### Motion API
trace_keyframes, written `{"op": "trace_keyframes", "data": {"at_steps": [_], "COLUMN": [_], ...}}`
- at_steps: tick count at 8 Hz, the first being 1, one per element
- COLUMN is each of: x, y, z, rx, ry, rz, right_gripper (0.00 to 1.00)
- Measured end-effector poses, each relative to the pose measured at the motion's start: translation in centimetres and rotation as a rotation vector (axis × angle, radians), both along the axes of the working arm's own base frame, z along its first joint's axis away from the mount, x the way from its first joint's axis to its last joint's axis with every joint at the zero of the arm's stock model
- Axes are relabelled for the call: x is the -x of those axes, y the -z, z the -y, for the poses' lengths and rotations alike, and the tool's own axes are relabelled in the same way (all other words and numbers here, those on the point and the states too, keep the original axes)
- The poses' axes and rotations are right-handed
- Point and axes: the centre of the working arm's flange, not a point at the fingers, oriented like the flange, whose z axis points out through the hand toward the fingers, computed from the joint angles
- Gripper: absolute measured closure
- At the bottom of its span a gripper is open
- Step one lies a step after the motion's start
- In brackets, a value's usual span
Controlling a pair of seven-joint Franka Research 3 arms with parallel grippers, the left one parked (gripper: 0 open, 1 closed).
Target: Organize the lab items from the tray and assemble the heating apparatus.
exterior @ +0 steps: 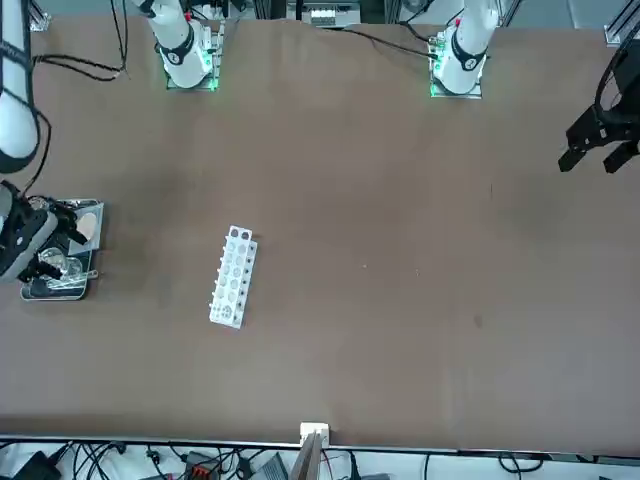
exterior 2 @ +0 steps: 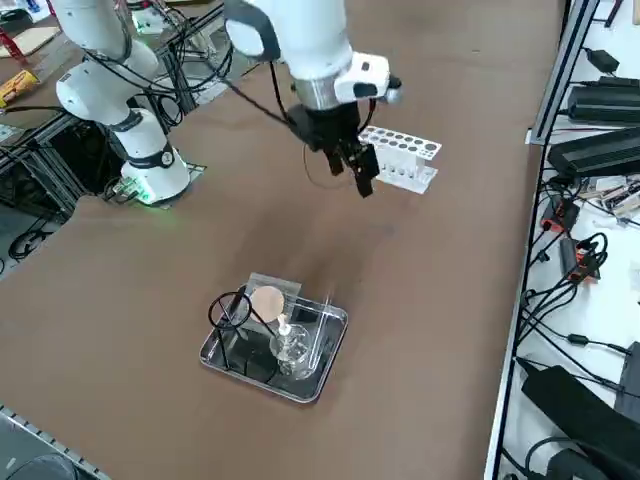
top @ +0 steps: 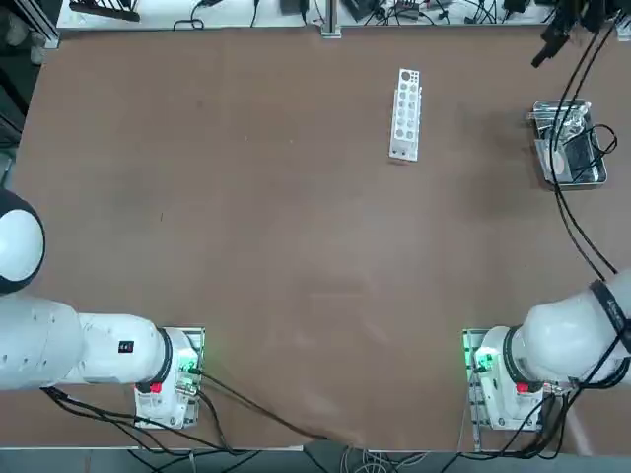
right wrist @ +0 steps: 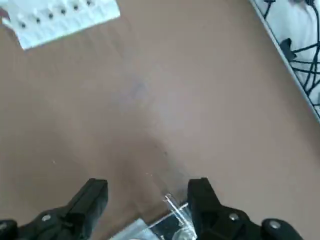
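Overhead, the right claw (exterior 2: 362, 170) hangs spread apart above the brown table (exterior 2: 430, 290), cables (exterior 2: 570, 270) alongside.

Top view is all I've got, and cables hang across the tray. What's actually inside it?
Observer: The right side view shows the tray holding a black wire stand, a grey mesh with a pale round centre and a clear glass burner.
Operator: And where's the tool?
Observer: The right tool hangs open and empty, well above the table, touching nothing in the tray.
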Motion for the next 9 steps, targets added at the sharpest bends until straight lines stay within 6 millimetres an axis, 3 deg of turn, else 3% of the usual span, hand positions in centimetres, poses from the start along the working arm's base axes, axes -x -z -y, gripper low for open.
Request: {"op": "trace_keyframes", "data": {"at_steps": [6,9], "x": [1.3,1.8], "y": [9.2,13.0], "z": [8.2,9.9], "rx": [-0.177,-0.191], "ry": [-0.264,-0.372], "rz": [0.058,0.067], "right_gripper": [0.07,0.11]}}
